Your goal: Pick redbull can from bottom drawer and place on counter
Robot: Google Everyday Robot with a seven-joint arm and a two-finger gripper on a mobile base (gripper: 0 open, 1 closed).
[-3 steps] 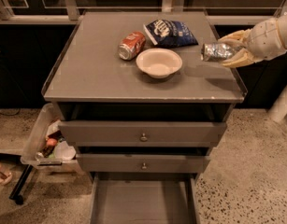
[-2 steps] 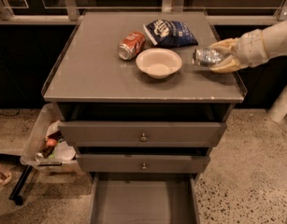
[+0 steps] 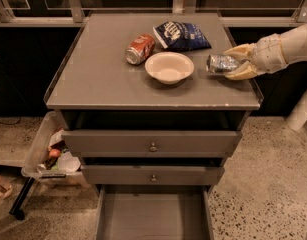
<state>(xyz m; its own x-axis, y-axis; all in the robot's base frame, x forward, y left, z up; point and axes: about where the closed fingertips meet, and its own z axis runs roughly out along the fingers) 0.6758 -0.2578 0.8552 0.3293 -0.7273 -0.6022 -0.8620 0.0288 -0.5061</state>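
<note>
The grey cabinet point(image 3: 68, 136) fills the middle of the view, with its flat surface point(image 3: 98, 79) on top and three drawers below. The bottom drawer point(image 3: 153, 216) is pulled far out, showing its flat grey floor, and the two knobbed drawers point(image 3: 193, 143) sit above it. A clear plastic bin point(image 3: 35, 151) holding mixed items stands on the floor just beside the cabinet's left side. The white arm point(image 3: 295, 43) enters from the right edge of the view and reaches leftward, sloping slightly down across the surface's right rim. At the back of the surface lies a dark blue chip bag point(image 3: 182, 35), with a cream bowl point(image 3: 169, 67) in front of it and a red soda can point(image 3: 140, 49) on its side to the bowl's left. The tool point(image 3: 229, 64) is just right of the bowl, over the right part of the surface. Its yellowish fingers point(image 3: 240, 75) are opening around the redbull can point(image 3: 217, 63), which is lying sideways; whether the can touches the surface cannot be told.
</note>
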